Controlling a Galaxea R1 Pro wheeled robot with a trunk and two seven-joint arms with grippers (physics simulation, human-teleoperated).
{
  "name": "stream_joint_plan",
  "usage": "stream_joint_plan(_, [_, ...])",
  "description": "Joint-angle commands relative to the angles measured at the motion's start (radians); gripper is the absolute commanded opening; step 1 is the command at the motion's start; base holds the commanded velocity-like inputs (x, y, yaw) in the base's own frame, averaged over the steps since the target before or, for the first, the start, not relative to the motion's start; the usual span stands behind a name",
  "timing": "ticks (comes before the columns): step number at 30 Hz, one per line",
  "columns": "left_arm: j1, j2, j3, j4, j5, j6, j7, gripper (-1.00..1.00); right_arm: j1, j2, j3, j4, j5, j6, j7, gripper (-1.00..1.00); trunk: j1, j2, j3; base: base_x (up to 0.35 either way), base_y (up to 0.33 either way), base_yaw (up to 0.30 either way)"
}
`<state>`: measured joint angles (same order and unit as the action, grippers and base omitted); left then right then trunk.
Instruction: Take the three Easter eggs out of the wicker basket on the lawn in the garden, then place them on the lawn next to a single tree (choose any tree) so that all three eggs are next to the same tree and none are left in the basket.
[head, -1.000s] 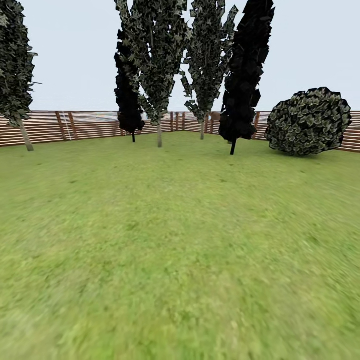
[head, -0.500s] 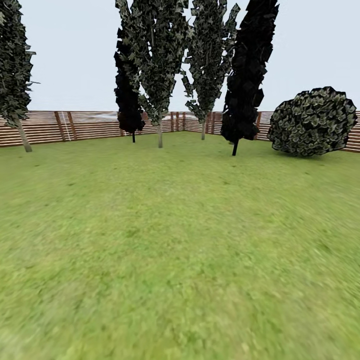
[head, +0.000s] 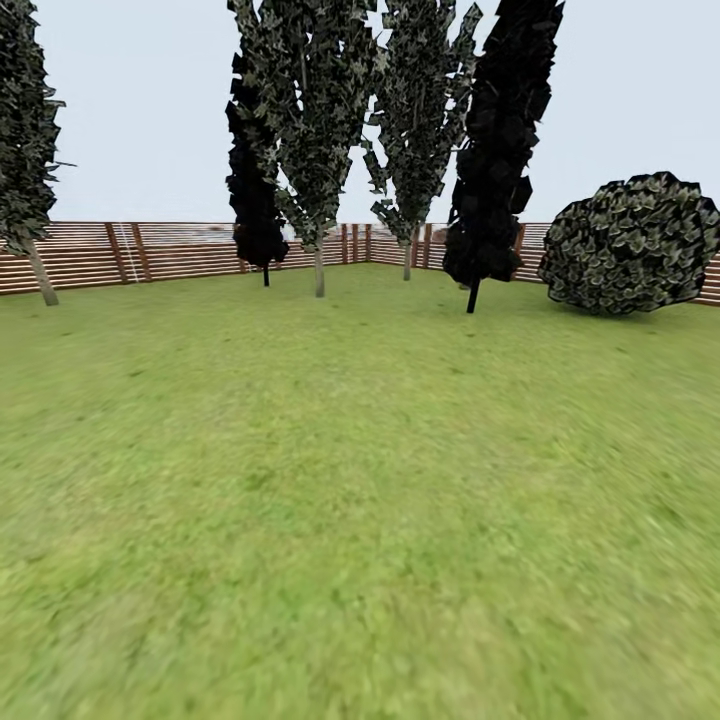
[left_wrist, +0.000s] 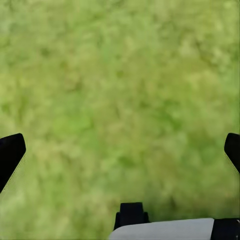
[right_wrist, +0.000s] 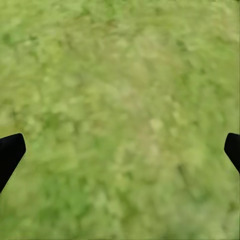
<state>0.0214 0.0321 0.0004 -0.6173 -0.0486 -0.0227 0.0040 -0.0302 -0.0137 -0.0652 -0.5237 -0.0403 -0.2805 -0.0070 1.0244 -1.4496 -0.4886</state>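
Close beneath each wrist camera lies blurred, mottled grass: the left gripper (left_wrist: 120, 150) has its two dark fingertips spread wide apart at the frame's edges, pointing down at bare lawn (left_wrist: 115, 95), and the right gripper (right_wrist: 120, 150) is spread just as wide over the same grass, nothing between its fingers. From the head camera, the lawn (head: 340, 500) stretches away to a row of trees; the nearest grey-trunked tree (head: 317, 150) stands at centre, a very dark tree (head: 495, 150) to its right, then a round bush (head: 632, 245). Behind them runs the slatted wooden fence (head: 150, 250).
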Motion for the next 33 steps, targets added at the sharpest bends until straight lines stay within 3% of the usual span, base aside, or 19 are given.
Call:
stream_joint_plan(1, [0.0, 0.0, 0.0, -0.001, -0.005, -0.002, 0.0, 1.0, 0.0, 0.0, 0.001, 0.001, -0.004, -0.003, -0.001, 1.0, 0.001, 0.0, -0.001, 0.33, 0.0, 0.0])
stream_joint_plan(33, [0.0, 0.0, 0.001, -0.001, -0.005, -0.002, 0.0, 1.0, 0.0, 0.0, 0.001, 0.001, -0.004, -0.003, 0.0, 1.0, 0.001, 0.0, -0.001, 0.316, 0.086, 0.0])
